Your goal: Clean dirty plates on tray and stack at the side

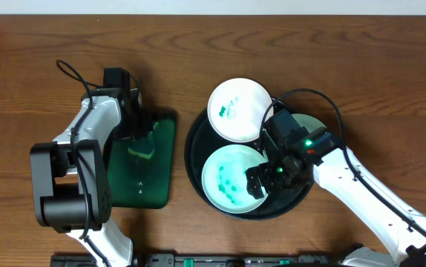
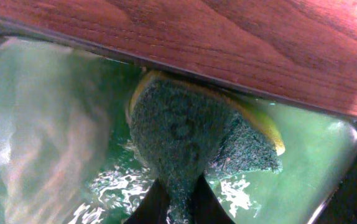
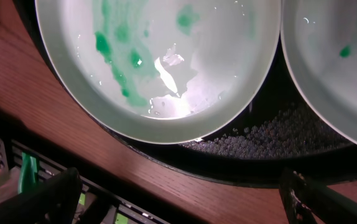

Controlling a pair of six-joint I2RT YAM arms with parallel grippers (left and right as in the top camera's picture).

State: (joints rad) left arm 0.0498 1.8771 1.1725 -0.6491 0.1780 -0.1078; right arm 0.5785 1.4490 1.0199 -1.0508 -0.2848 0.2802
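Note:
A round black tray holds three white plates. One plate at the back carries small teal marks. A front plate has teal smears, also plain in the right wrist view. The third plate is mostly hidden under my right arm; its edge shows a green dot. My right gripper hovers open at the front plate's right rim, holding nothing. My left gripper is shut on a green and yellow sponge in the wet rectangular tray.
The dark green rectangular tray lies left of the round tray, with water pooled in it. Black round-tray floor is beaded with droplets. A dark equipment strip runs along the table's front edge.

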